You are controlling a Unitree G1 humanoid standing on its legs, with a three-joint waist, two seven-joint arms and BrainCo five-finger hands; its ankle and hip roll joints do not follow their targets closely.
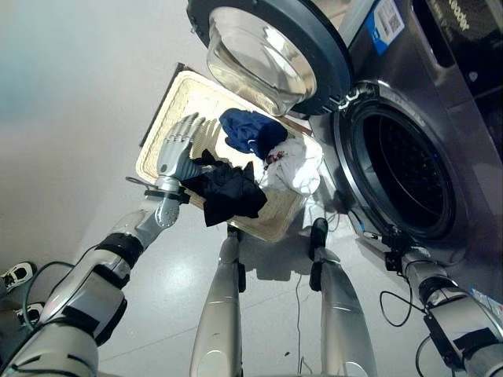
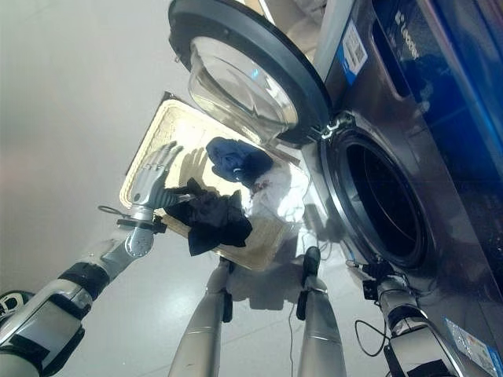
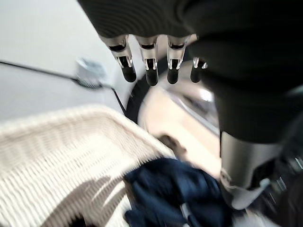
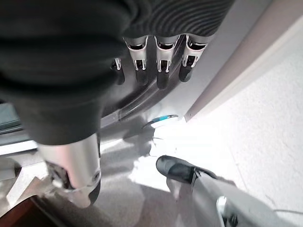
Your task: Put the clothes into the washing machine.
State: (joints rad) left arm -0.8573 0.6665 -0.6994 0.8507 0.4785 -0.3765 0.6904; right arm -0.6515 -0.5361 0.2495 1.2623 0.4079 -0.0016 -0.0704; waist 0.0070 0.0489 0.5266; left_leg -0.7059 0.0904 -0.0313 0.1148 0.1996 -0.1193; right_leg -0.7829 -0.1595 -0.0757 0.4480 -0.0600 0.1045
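A pale wicker basket (image 1: 161, 118) sits on the floor in front of the washing machine, whose round drum opening (image 1: 405, 169) faces it. The glass door (image 1: 267, 55) is swung open above the basket. In the basket lie a navy garment (image 1: 251, 132), a white garment (image 1: 297, 166) and a black garment (image 1: 228, 192) that drapes over the near rim. My left hand (image 1: 178, 153) hovers over the basket's left part with straight fingers (image 3: 151, 71), its thumb close to the black garment. The navy garment (image 3: 175, 189) lies beyond the fingers. My right hand (image 4: 161, 71) hangs open low by the machine's front panel, holding nothing.
The machine's dark front (image 2: 440, 118) fills the right side. The open door overhangs the basket's far end. Pale floor (image 1: 71, 118) stretches to the left of the basket. A person's shoe (image 1: 16, 275) shows at the lower left.
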